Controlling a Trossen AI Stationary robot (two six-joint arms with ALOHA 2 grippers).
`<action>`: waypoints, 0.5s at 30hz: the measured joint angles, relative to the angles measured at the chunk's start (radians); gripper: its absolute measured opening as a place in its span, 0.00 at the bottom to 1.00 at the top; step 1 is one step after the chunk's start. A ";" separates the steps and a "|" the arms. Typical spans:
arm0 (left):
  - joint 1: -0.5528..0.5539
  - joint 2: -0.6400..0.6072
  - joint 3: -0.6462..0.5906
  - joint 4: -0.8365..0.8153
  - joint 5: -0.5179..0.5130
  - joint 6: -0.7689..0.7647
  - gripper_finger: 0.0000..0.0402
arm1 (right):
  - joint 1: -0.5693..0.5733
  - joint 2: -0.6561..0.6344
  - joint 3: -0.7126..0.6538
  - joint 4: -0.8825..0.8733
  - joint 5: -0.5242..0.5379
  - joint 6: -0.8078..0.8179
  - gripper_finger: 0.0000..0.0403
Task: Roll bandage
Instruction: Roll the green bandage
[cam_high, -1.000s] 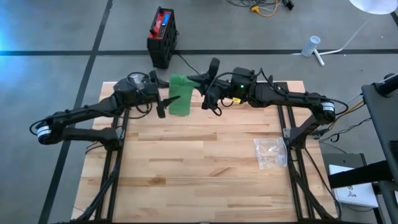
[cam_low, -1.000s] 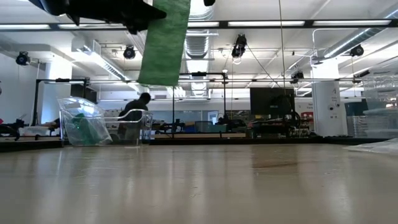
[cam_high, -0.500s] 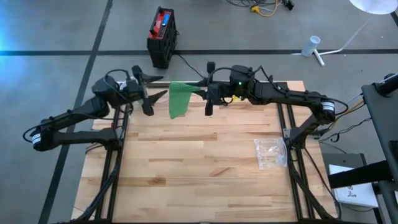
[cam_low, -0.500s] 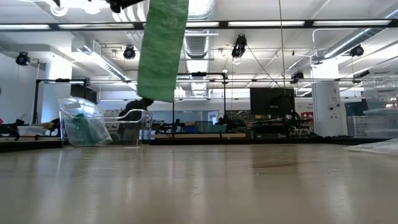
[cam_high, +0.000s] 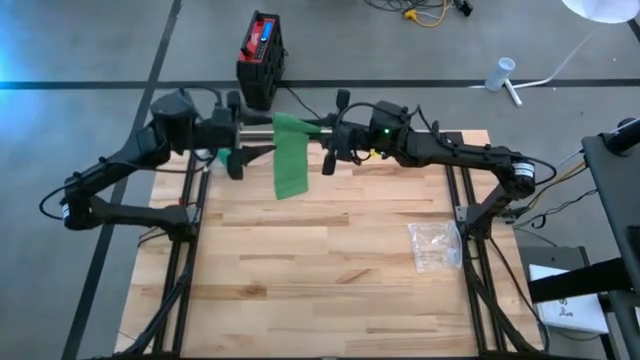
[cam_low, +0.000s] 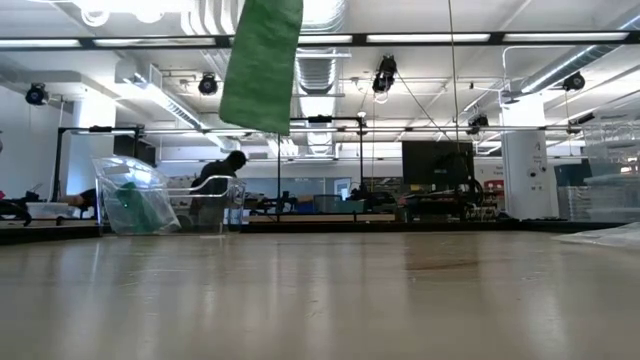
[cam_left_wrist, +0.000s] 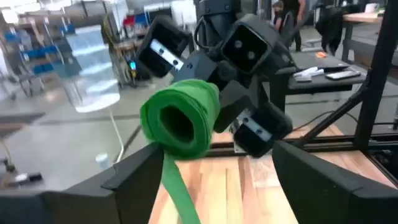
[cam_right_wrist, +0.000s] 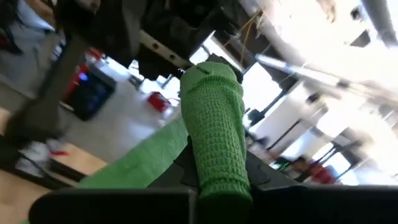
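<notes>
Green bandage (cam_high: 291, 160) hangs above the desk (cam_high: 320, 270) rear edge, its roll clamped in the right pincer (cam_high: 330, 150); re-close the gaping left pincer (cam_high: 240, 148) beside the tail, keeping tension even.

The table (cam_high: 330, 270) is seen from above at a slant, and level across its top in the low view. The bandage (cam_high: 291, 158) is shared by all four views, close up from both wrists.
</notes>
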 joint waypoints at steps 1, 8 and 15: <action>0.000 0.018 0.029 -0.031 0.000 -0.004 0.74 | 0.000 0.011 0.000 0.022 0.000 -0.041 0.07; -0.001 0.110 0.198 -0.246 -0.005 0.040 0.83 | 0.007 0.034 0.000 0.040 -0.013 -0.301 0.07; 0.000 0.127 0.284 -0.403 -0.106 0.142 0.88 | 0.014 0.014 0.000 -0.027 -0.022 -0.337 0.07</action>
